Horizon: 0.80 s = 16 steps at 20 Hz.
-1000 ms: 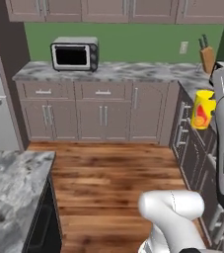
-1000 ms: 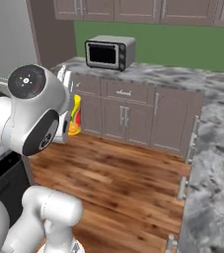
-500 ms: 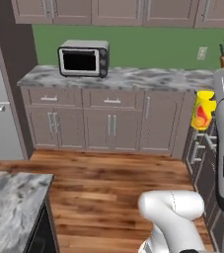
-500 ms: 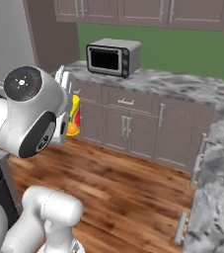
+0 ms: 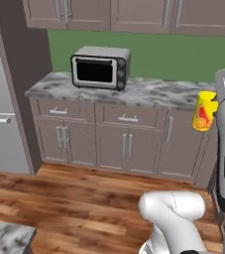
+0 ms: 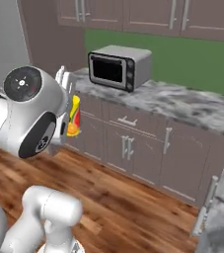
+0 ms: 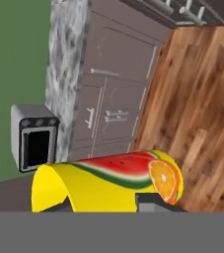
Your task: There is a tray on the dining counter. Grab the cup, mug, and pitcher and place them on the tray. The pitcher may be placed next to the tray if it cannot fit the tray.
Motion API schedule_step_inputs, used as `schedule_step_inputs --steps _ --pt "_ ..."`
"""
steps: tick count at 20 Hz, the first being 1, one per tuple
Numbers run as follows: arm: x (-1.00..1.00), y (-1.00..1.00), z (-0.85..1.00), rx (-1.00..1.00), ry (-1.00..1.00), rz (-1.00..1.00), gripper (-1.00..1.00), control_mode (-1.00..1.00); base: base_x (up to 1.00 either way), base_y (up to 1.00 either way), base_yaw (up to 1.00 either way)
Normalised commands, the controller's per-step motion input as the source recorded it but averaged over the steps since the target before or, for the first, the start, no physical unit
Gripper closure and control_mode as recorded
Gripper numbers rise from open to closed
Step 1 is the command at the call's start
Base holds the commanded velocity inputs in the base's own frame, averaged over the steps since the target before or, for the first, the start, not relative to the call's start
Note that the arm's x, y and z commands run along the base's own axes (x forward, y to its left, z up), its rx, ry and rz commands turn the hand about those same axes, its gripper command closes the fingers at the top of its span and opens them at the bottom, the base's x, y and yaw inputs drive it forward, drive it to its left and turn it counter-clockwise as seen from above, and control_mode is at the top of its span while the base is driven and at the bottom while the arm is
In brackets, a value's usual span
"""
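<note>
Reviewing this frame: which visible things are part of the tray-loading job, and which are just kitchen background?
Part of the job:
- cup, yellow with fruit print, carried in the gripper

Background:
- microwave on the marbled worktop
- grey base cabinets
- upper cabinets
- green wall
- wooden floor
- refrigerator

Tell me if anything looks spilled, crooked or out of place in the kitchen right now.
Nothing stands out. The cup is off any counter because the gripper carries it, and the microwave sits squarely on the worktop.
</note>
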Motion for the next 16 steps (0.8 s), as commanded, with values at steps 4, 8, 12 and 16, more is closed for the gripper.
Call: schedule_step_inputs --steps 4,8,12,16 --pt "0.00 0.00 0.00 0.00 0.00 0.00 1.00 1.00 0.80 -0.29 0.75" --pt "0.00 0.00 0.00 0.00 0.00 0.00 1.00 1.00 0.32 -0.10 0.93" --pt "0.00 0.00 0.00 0.00 0.00 0.00 1.00 1.00 0.31 -0.08 0.94" --pt "0.00 0.00 0.00 0.00 0.00 0.00 1.00 1.00 0.35 -0.16 0.91"
